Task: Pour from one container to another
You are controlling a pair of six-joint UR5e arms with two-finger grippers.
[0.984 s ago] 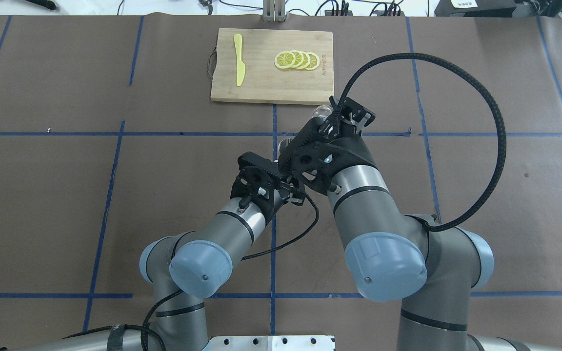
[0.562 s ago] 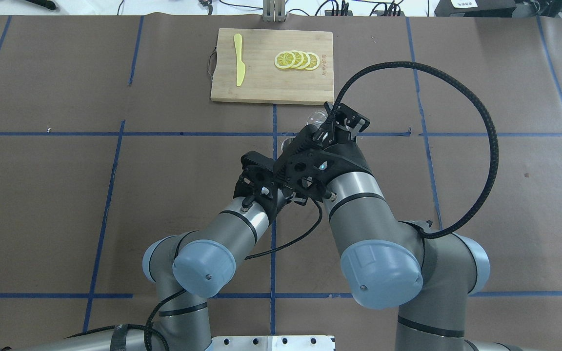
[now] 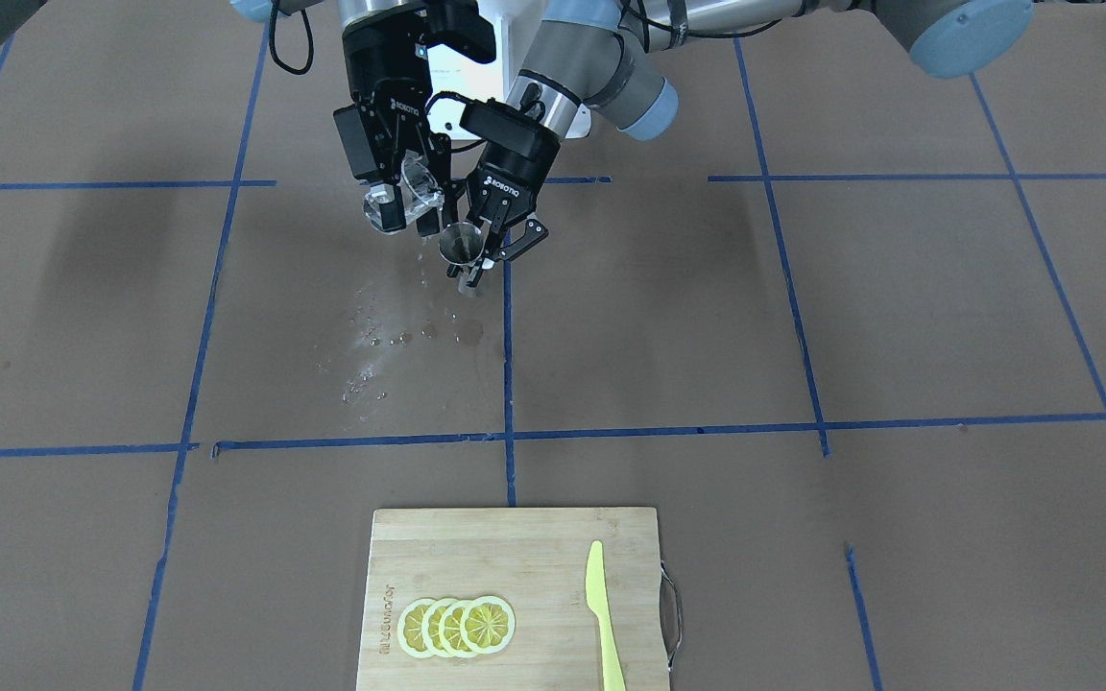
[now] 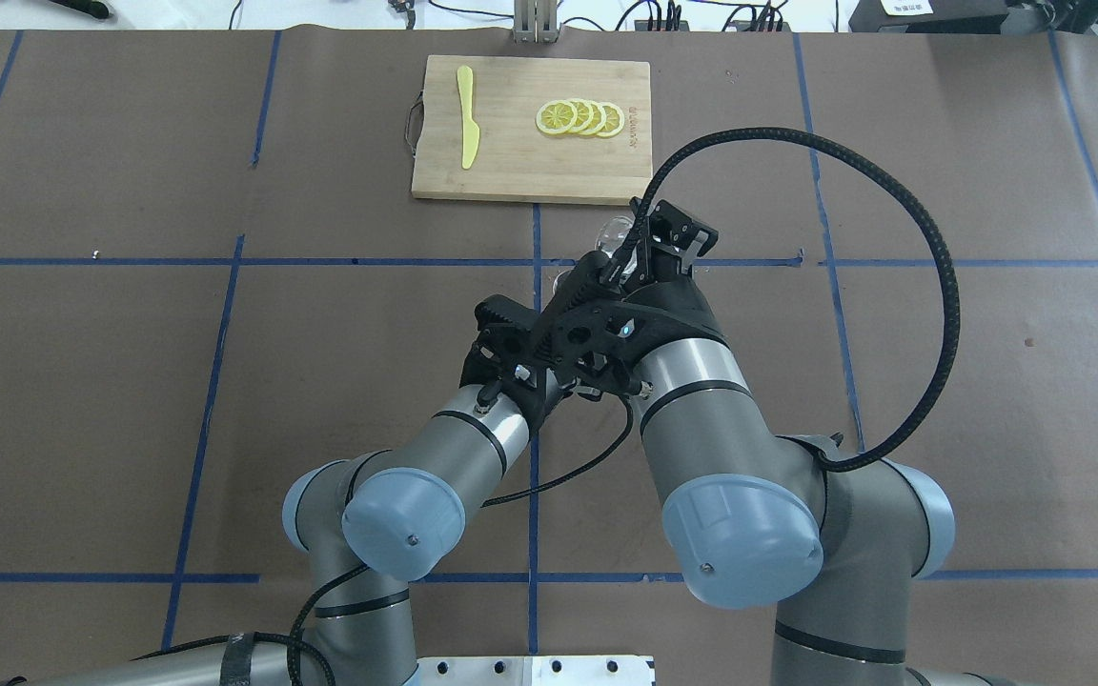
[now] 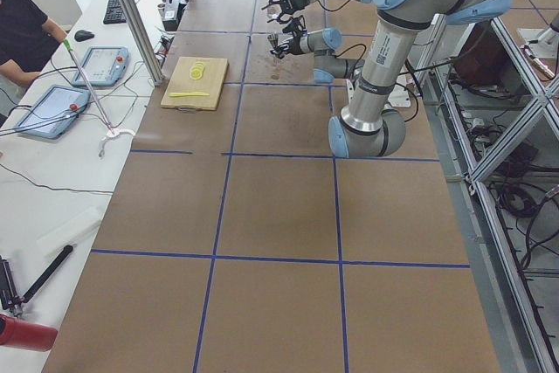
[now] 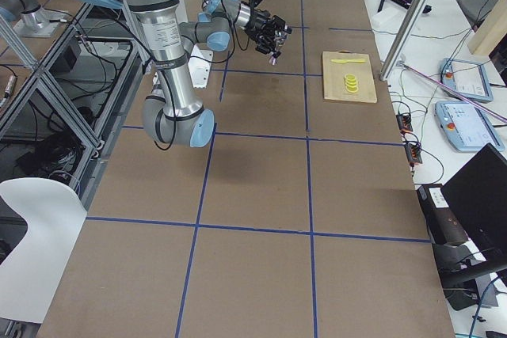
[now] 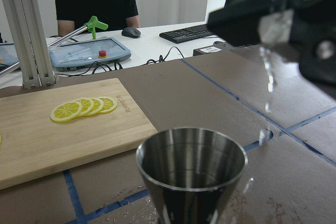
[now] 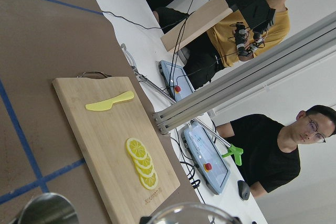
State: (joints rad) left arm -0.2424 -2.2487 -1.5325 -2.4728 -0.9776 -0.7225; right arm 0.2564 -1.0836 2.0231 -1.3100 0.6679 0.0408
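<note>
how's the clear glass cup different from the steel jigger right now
The small clear glass cup is see-through; the shiny steel hourglass jigger is opaque and mirror-like. The glass cup is tilted steeply, with water falling from it; the jigger stands upright, mouth up. The glass cup sits higher, in the right gripper; the jigger is lower, in the left gripper. Both are held clear of the table.

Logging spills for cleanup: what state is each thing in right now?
glass cup, tilted and pouring, gripped by right gripper
steel jigger, upright, gripped by left gripper
water stream, falling past the jigger's rim
table paper, wet with splashes
lemon slices, fanned on cutting board
yellow knife, lying flat on cutting board
</note>
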